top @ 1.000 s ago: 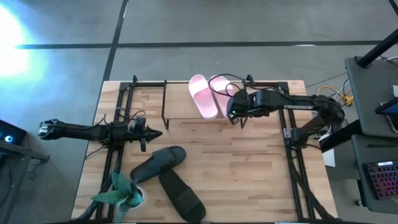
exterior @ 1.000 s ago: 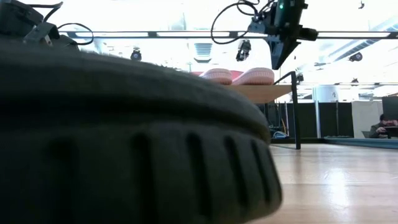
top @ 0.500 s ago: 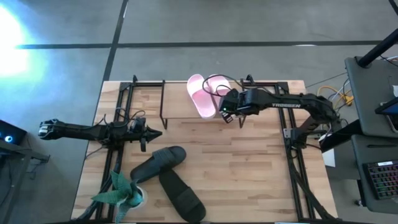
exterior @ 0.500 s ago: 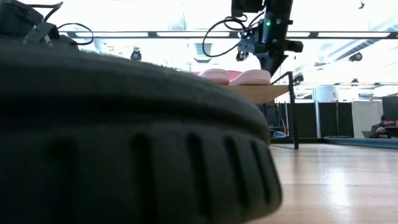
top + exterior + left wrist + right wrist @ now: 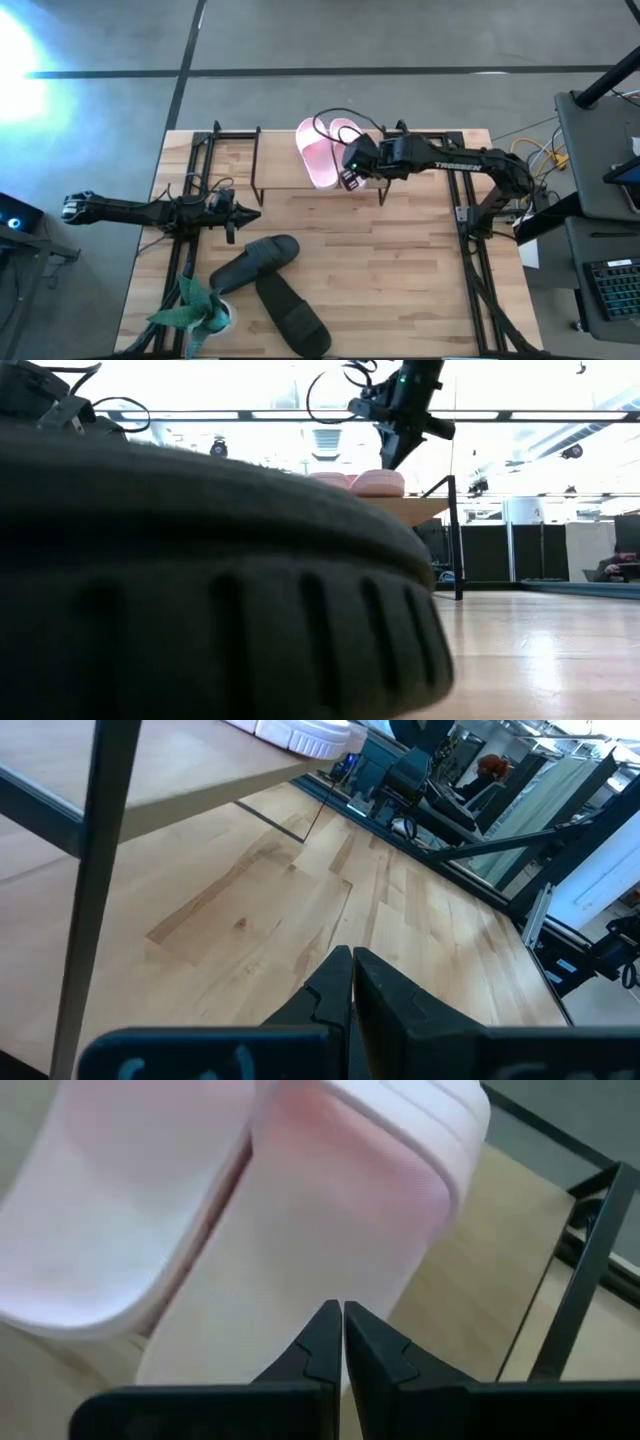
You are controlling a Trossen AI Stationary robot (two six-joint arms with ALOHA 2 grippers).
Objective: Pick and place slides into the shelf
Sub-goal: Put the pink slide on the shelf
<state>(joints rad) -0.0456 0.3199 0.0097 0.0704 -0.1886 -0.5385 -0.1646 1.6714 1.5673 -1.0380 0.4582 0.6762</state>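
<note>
Two light pink slides lie side by side on the top board of the shelf at the table's far middle. My right gripper is shut, over the right-hand pink slide's near end. Two dark slides lie soles down on the table near the front left; one fills the low view. My left gripper is shut, low over the table's left part, touching nothing. My right gripper meets the right-hand pink slide with its shut fingertips on the footbed, on the heel side of the strap. The fingers slant down from the table's right side. The slide lies flat on the shelf's top board.
A green leafy plant stands at the table's front left corner. Black frame rails run along the table's left and right sides. The shelf's thin black legs stand on the tabletop, with bare wood to the front right.
My right gripper has gone toward the table's left edge and tipped further down, staying shut. The two pink slides and the shelf under them have slid a little toward the left edge with it.
</note>
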